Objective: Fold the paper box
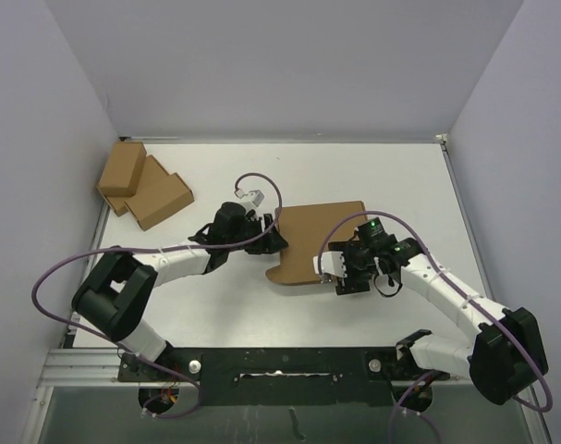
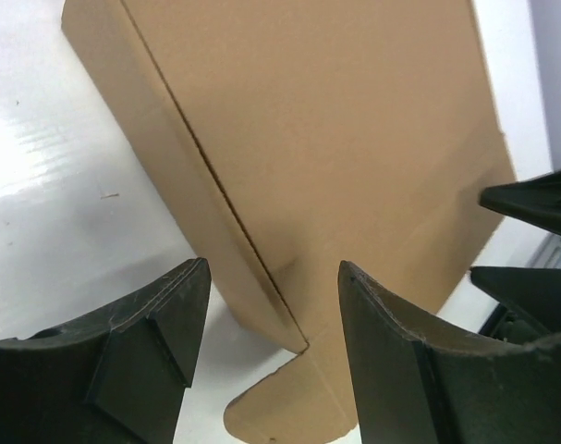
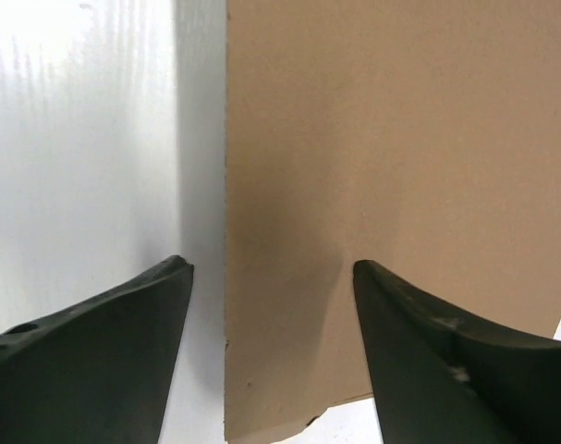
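Left hand (image 1: 273,239) and right hand (image 1: 333,268) released, straddling paper box (image 1: 317,229) edges mid-frame; side walls raised, folding seemingly largely done.

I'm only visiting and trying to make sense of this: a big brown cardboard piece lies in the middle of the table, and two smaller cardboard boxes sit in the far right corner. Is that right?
Not quite: the two smaller boxes sit in the far left corner, not the right, as the top view shows. The paper box does lie in the middle of the table.
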Robot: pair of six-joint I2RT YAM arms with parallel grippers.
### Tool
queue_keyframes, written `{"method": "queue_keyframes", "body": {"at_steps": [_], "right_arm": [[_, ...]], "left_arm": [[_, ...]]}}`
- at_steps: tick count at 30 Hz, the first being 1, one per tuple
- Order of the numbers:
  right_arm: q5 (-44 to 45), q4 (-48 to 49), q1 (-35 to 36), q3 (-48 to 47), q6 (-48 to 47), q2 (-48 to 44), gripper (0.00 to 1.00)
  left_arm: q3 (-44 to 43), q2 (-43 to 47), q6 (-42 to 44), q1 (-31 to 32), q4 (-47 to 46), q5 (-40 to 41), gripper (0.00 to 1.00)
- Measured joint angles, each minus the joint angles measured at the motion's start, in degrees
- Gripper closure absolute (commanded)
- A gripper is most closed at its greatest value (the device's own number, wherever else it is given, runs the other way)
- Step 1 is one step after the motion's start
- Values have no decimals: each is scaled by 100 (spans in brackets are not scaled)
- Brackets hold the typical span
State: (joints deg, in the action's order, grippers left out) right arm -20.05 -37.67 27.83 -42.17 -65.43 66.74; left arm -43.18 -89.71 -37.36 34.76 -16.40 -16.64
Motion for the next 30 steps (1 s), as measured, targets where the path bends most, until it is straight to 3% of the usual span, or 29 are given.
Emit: {"method": "queue_keyframes", "body": {"at_steps": [6, 11, 15, 20, 24, 30], "right_arm": [[-645, -612, -212, -516, 28, -240, 19], [-1582, -721, -1067, -1174, 538, -254, 13], [-2302, -120, -2317, -1357, 1884, 184, 12], [-2680, 649, -3571, -1572, 4035, 1416, 14], [-2686, 981, -3869, -1574, 5228, 2103, 18], [-2846, 1226, -3993, -1574, 6269, 2841, 26]], "left_arm": [[-157, -297, 192, 83, 428, 273, 44], [-181, -385, 214, 83, 507, 326, 44], [-188, -387, 229, 83, 507, 341, 44], [-188, -387, 227, 83, 501, 343, 44], [-188, -387, 227, 83, 487, 343, 44], [-133, -374, 227, 83, 356, 391, 43]]}}
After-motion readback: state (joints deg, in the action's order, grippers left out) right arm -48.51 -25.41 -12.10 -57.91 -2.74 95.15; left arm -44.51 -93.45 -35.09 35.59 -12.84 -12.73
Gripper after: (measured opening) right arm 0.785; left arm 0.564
